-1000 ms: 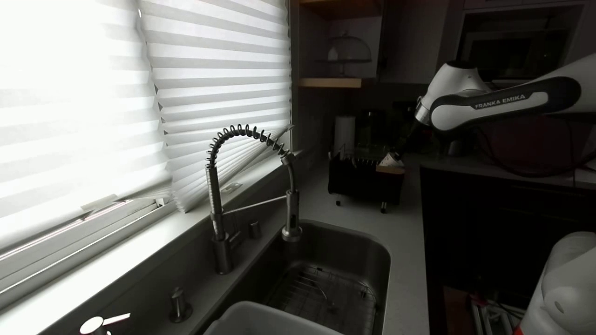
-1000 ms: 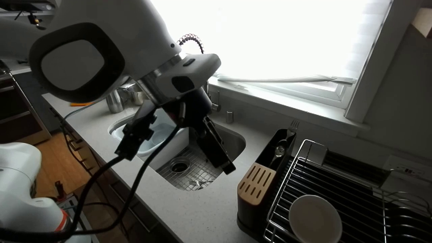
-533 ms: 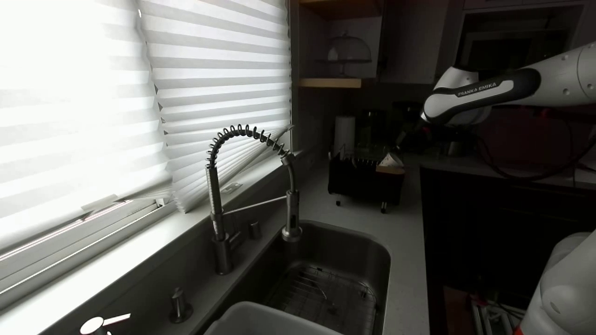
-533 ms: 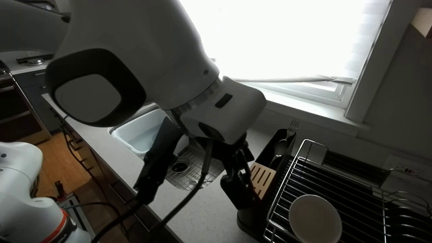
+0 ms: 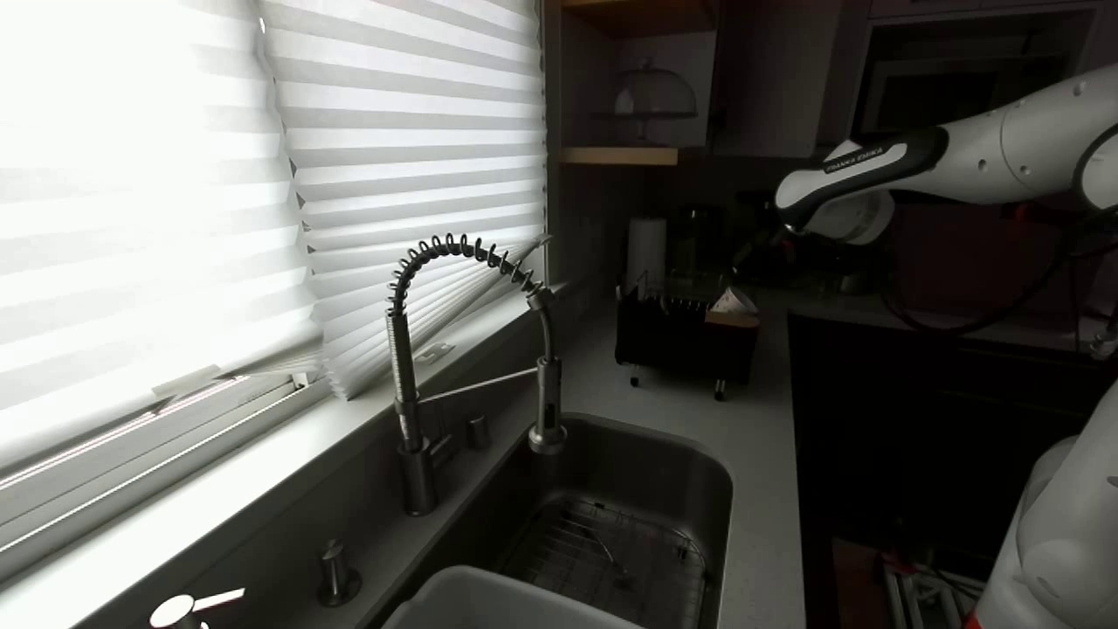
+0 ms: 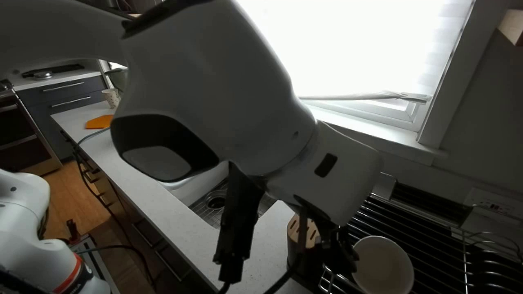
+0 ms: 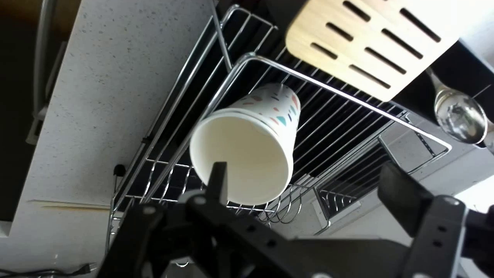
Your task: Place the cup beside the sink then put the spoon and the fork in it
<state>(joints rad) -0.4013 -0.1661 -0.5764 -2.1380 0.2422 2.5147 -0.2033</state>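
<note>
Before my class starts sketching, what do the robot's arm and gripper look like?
The arm has smooth, rounded white casings and a black band with small lettering, apparently FRANKA EMIKA. A red ring marks its lower part. The wrist housing is pale with a dark slot. The gripper is black, with angular linkages and flat fingers. A dark cable shows near the wrist.

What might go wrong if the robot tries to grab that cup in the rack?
The tool is open, but in the wrist view one finger shows in front of the open end of the cup, so it might bump the rim and knock the cup. The dish rack has wires right beside the cup, so it might snag when lifted.
</note>
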